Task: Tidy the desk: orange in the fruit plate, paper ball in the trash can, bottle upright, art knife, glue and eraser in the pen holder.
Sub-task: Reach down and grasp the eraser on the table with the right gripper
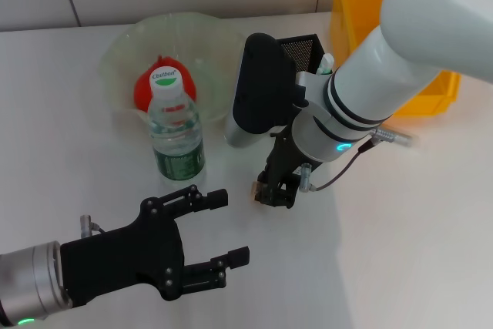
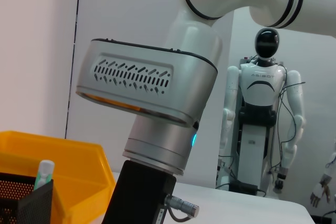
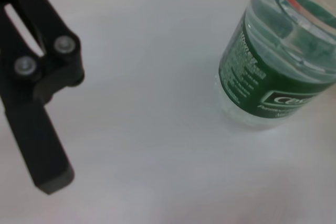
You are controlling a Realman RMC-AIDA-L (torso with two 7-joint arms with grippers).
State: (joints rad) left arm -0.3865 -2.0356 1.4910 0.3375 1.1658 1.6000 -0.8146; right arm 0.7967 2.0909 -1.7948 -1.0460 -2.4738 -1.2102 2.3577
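Observation:
The bottle (image 1: 176,125) stands upright in front of the clear fruit plate (image 1: 212,32), green label low on it (image 3: 262,77). The orange (image 1: 143,90) lies in the plate behind the bottle. At the back stands the black mesh pen holder (image 1: 302,45) with a white-green glue stick (image 1: 326,62) in it, also visible as the glue stick (image 2: 44,174). My right gripper (image 1: 276,190) points down onto the table, closed on a small beige eraser (image 1: 253,189). My left gripper (image 1: 229,229) hovers open and empty near the front edge. Paper ball and art knife are out of view.
A yellow bin (image 1: 431,98) stands at the back right behind my right arm; I cannot tell if it is the trash can. A silver plug on a cable (image 1: 389,138) hangs off the right wrist. Bare white table (image 1: 400,252) spreads to the front right.

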